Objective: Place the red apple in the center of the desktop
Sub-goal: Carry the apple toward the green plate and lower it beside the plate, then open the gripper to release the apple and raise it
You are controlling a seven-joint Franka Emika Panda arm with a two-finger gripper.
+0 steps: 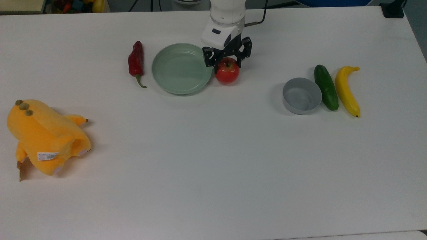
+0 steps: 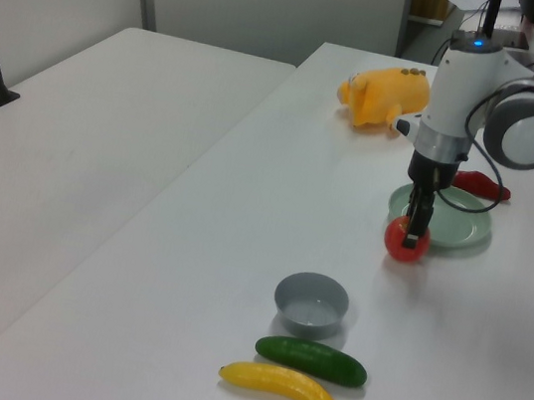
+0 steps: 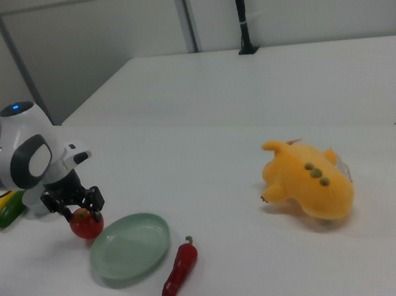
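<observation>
White desktop (image 1: 213,166) under office partitions, another white table beyond. Red apple (image 1: 227,71) low at the far edge of the top view, just right of the green plate (image 1: 173,69), gripped top-down by the gripper (image 1: 227,62), fingers closed around its upper half. Chili pepper (image 1: 136,62) left of the plate. Grey bowl (image 1: 302,95), cucumber (image 1: 326,87), banana (image 1: 347,90) at the top view's right; yellow plush toy (image 1: 45,136) far left
</observation>
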